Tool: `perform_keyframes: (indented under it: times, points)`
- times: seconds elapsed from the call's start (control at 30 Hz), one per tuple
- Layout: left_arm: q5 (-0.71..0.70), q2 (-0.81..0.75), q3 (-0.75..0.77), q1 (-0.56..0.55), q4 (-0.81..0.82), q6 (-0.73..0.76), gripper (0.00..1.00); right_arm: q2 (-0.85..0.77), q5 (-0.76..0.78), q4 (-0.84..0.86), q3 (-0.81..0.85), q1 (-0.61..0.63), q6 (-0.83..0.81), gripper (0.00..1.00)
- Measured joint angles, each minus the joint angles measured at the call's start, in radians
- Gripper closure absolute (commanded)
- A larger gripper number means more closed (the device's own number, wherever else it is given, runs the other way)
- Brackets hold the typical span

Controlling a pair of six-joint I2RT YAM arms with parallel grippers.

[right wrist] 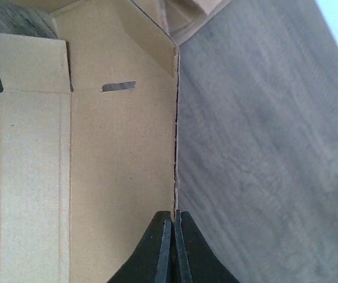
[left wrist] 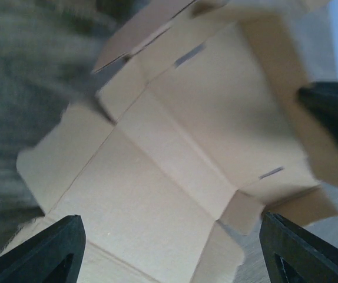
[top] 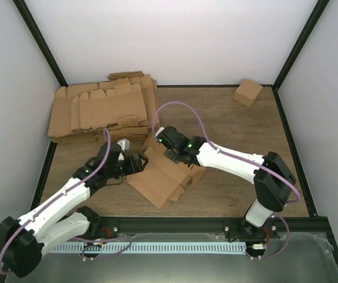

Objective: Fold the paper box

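Observation:
A flat, unfolded brown paper box lies partly lifted in the middle of the table. It fills the left wrist view, with creases, flaps and two slots. My left gripper is open at the box's left edge, its fingers wide apart on either side of a panel. My right gripper is shut on the thin edge of a box wall, with the fingers pinching the cardboard edge-on, wall raised upright from the table.
A stack of flat cardboard blanks lies at the back left. A small folded box stands at the back right. Wooden table surface lies to the right; black frame rails border the table.

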Motion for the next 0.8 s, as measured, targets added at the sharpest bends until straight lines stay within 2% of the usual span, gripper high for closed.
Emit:
perform_keyframes:
  times: [0.17,0.3,0.43,0.63,0.8]
  points:
    - [-0.069,-0.050,0.146,0.000,-0.090,0.010,0.09,-0.006,0.024,0.045,0.000,0.001,-0.162,0.99]
    - [-0.095,-0.041,0.204,0.011,-0.135,0.022,0.06,-0.019,0.032,0.093,-0.030,0.002,-0.289,0.99]
    - [-0.092,-0.014,0.244,0.092,-0.174,0.058,0.02,-0.088,0.036,0.177,-0.137,0.017,-0.405,0.99]
    - [-0.027,0.109,0.369,0.241,-0.214,0.148,0.01,-0.152,0.066,0.322,-0.278,0.123,-0.501,0.99]
    - [0.023,0.207,0.452,0.253,-0.225,0.232,0.01,-0.160,0.114,0.442,-0.406,0.229,-0.537,0.97]
